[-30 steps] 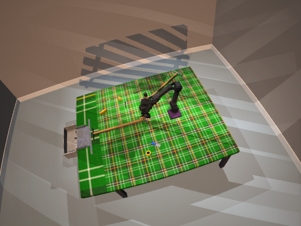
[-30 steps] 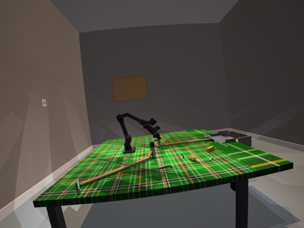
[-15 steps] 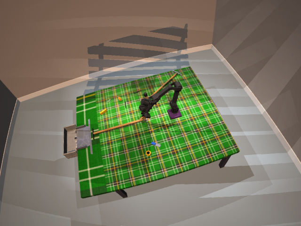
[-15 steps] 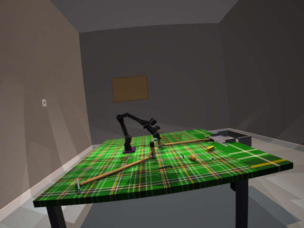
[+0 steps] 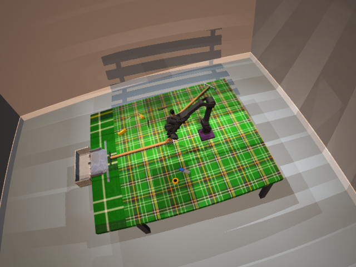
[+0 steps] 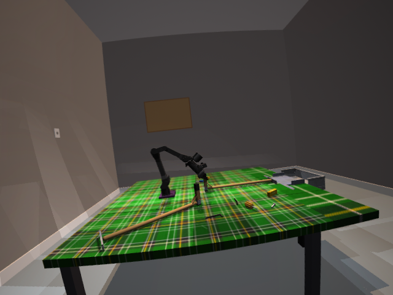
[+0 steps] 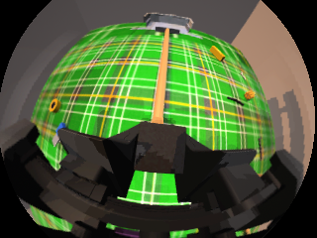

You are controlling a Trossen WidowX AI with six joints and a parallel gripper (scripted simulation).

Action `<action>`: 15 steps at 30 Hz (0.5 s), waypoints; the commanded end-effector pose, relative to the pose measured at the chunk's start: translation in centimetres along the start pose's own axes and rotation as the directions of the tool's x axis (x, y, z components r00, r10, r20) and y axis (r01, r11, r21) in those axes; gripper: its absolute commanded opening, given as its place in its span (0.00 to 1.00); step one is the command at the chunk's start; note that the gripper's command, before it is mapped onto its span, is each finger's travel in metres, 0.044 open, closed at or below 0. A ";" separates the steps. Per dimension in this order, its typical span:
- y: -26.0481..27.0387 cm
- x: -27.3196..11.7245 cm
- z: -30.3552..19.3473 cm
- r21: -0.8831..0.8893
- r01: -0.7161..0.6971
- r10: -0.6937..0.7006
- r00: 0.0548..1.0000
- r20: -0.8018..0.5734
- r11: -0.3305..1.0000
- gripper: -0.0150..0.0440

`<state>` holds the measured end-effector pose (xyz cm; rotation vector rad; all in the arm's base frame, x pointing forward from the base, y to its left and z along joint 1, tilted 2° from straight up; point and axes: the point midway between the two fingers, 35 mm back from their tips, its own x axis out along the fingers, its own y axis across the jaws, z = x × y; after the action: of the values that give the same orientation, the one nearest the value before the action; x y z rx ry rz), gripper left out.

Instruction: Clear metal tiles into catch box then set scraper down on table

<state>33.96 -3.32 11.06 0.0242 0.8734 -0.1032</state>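
My gripper (image 5: 171, 139) (image 6: 205, 183) (image 7: 158, 126) is shut on the dark grip block of the long scraper, low over the table. The scraper's wooden handle (image 5: 141, 149) (image 6: 241, 184) (image 7: 161, 79) runs out to its dark blade (image 5: 109, 158), which is at the near edge of the steel bench plate (image 5: 98, 163) (image 6: 287, 180). The grey catch box (image 5: 83, 184) (image 6: 317, 182) adjoins the plate's far end. I can make out no tile on the plate in the top and exterior views; the wrist view is too small to tell. The box's contents cannot be made out.
A second wooden-handled tool (image 5: 195, 99) (image 6: 148, 219) lies behind the arm. A yellow block (image 5: 122, 131) (image 6: 272, 192) (image 7: 217, 53), an orange-handled item (image 5: 141, 116) (image 6: 249, 204) and small dark pieces lie to one side. A blue-grey item (image 5: 186, 171) and an orange ring (image 5: 172, 181) lie opposite.
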 end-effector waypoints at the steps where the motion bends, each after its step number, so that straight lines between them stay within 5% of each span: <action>1: 0.0 0.0 0.0 0.000 0.000 0.000 1.000 0.000 1.000 0.25; 15: 0.0 0.0 -0.4 0.006 0.004 -0.004 1.000 -0.009 1.000 0.25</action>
<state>33.89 -3.29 10.96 0.0241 0.8762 -0.1028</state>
